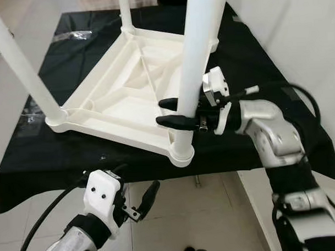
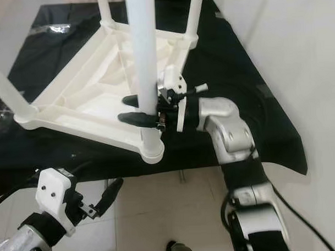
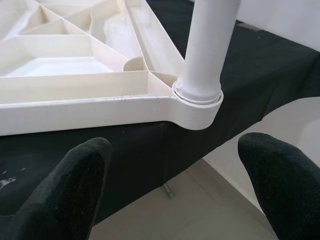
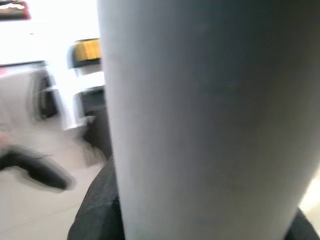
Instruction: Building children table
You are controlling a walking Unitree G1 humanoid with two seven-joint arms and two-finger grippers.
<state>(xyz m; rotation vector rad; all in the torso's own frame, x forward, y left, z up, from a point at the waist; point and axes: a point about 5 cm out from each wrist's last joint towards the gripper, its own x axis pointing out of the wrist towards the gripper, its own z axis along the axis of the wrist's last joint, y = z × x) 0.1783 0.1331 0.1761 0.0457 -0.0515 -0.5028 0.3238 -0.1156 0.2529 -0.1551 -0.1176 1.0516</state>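
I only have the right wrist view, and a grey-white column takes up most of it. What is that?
Observer: It is the near table leg, standing in a corner socket of the upturned white tabletop.
Reviewer: Is the right gripper on it?
Observer: Yes, the right gripper has one black finger on each side of that leg, low down.
Reviewer: And the left arm?
Observer: The left gripper is open, just out past the near edge of the black-covered table, pointing towards that same corner.
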